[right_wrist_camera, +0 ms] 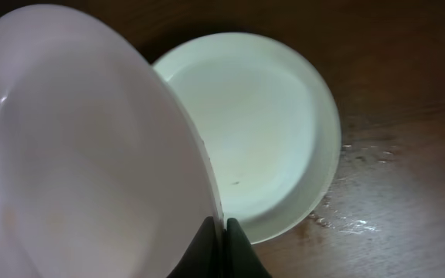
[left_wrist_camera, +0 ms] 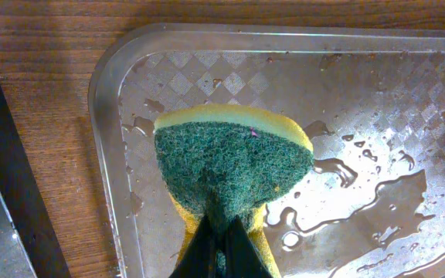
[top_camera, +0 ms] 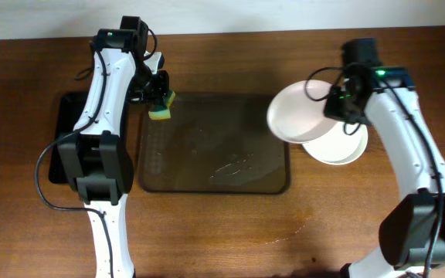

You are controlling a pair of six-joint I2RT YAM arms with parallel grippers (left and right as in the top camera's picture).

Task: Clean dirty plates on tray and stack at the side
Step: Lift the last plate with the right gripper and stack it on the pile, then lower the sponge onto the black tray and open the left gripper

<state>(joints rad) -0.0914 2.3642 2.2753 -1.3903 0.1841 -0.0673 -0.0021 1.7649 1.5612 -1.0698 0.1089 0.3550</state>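
The dark brown tray [top_camera: 207, 181] lies mid-table, wet and with no plates on it; it also shows in the left wrist view [left_wrist_camera: 114, 93]. My left gripper [top_camera: 159, 99] is shut on a yellow and green sponge [left_wrist_camera: 234, 158], held over the tray's far left corner. My right gripper [top_camera: 338, 100] is shut on the rim of a white plate [right_wrist_camera: 83, 147], held tilted just above a white plate [right_wrist_camera: 261, 123] that rests on the table right of the tray [top_camera: 338, 147]. A third plate cannot be told apart.
A glossy black tray [top_camera: 68, 116] lies left of the brown tray, under the left arm. Water droplets lie on the brown tray [left_wrist_camera: 369, 201] and on the wood by the resting plate [right_wrist_camera: 354, 224].
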